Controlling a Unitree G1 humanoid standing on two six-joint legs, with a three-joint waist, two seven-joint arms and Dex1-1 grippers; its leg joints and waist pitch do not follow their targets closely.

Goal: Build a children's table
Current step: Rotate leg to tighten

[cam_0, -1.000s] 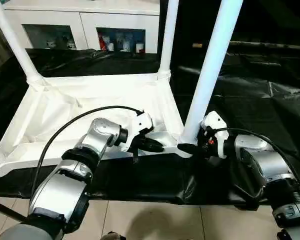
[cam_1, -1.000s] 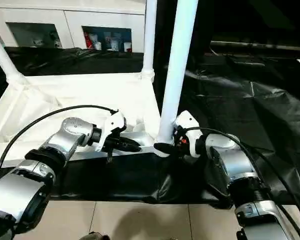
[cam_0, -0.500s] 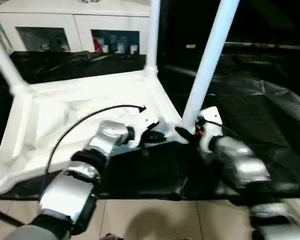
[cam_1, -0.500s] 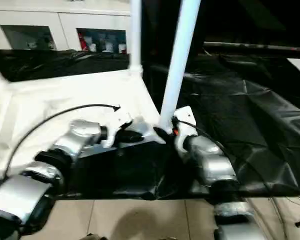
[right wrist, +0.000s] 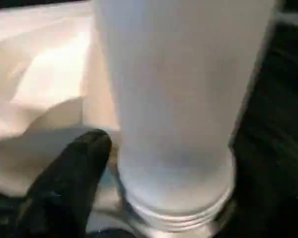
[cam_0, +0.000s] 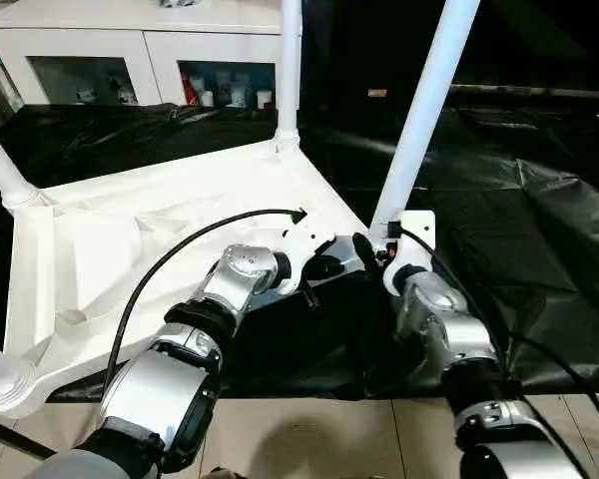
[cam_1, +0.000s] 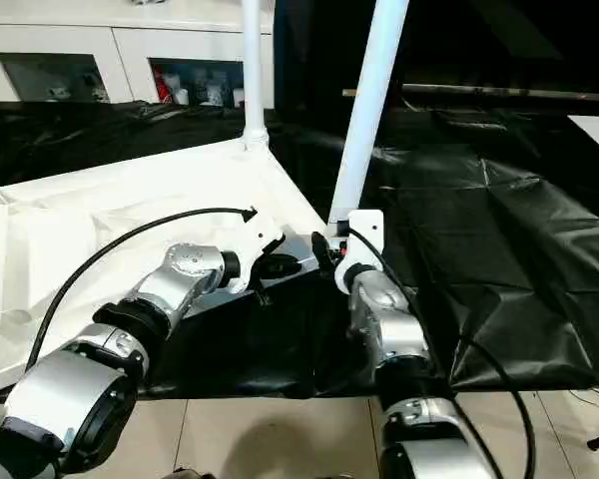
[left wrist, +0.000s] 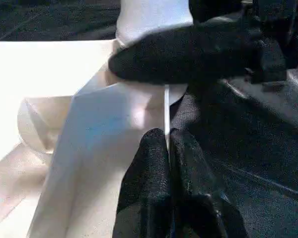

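While the all-white tabletop (cam_0: pixel 130 239) lies upside down on black sheeting (cam_0: pixel 519 210), raised rim up, tapered white legs stand in its corner sockets. At the near right corner, the left pincer (left wrist: pixel 168 148) is pressed together over the thin rim edge. The right pincer (cam_0: pixel 371 251) sits at the base of the near right leg (cam_0: pixel 419 120), one finger (right wrist: pixel 69 183) against it; it is partly open.
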